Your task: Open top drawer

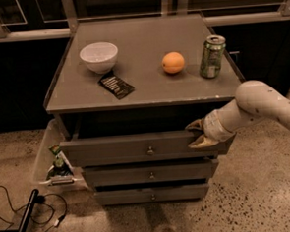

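Note:
The top drawer [117,149] is the widest of three grey drawers under the grey cabinet top [148,86]. It stands pulled out a little, with a dark gap above its front panel and a small round knob [150,150] at centre. My gripper [196,135] is at the right end of the drawer front, one finger over the panel's top edge and one against its face. The pale arm [262,108] comes in from the right.
On the cabinet top stand a white bowl [99,56], a dark snack packet [116,85], an orange [173,62] and a green can [212,56]. The middle drawer [151,172] and bottom drawer [152,194] are below. A clear bin [49,160] and cables [23,214] lie at left on the floor.

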`<state>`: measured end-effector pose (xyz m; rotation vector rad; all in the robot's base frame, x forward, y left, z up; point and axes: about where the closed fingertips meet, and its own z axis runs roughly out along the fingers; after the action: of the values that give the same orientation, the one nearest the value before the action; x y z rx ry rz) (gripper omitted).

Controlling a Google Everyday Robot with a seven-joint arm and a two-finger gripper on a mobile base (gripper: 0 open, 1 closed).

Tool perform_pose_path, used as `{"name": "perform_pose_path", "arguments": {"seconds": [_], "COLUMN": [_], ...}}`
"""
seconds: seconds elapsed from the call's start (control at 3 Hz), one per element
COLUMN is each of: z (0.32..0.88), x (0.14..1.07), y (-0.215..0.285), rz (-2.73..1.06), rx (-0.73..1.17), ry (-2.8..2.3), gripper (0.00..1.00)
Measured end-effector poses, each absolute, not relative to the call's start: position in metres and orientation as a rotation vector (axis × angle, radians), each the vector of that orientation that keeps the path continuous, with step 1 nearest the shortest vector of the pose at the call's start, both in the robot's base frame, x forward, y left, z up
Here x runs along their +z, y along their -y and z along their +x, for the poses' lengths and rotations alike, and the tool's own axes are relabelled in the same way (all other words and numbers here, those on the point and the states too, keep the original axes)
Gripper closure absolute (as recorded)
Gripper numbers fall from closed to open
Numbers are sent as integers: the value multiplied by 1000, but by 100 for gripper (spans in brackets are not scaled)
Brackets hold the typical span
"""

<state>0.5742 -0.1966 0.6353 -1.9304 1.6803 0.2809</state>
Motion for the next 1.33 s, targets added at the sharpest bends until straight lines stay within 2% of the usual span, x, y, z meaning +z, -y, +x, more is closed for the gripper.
{"name": "perform_pose_path", "arguments": {"seconds": [0.33,0.67,1.33], "z": [575,542,486], "x": [637,639,659], "y": [196,208,225], "rz": [-1930,-1865,-1775], "rx": [281,345,397], "ry": [-1680,-1695,-1700], "gripper": [14,17,63]}}
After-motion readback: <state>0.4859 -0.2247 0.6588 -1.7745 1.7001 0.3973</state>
